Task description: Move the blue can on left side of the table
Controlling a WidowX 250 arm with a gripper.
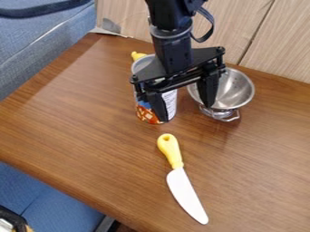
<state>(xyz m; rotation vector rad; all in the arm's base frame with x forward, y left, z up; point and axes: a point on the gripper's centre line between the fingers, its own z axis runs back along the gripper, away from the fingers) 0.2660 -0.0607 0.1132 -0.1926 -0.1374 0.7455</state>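
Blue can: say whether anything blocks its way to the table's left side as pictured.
Nothing visible stands between the can and that side. The metal bowl is to the can's right, and the knife lies nearer the camera.

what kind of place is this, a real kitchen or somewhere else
Probably a robot test bench in a lab or office rather than a real kitchen: a black robot gripper hangs over a plain wooden table, with blue upholstered seating beside it and what looks like a toy knife on top.

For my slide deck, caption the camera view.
Open gripper hanging by a can and metal bowl, with a yellow-handled knife on the table.
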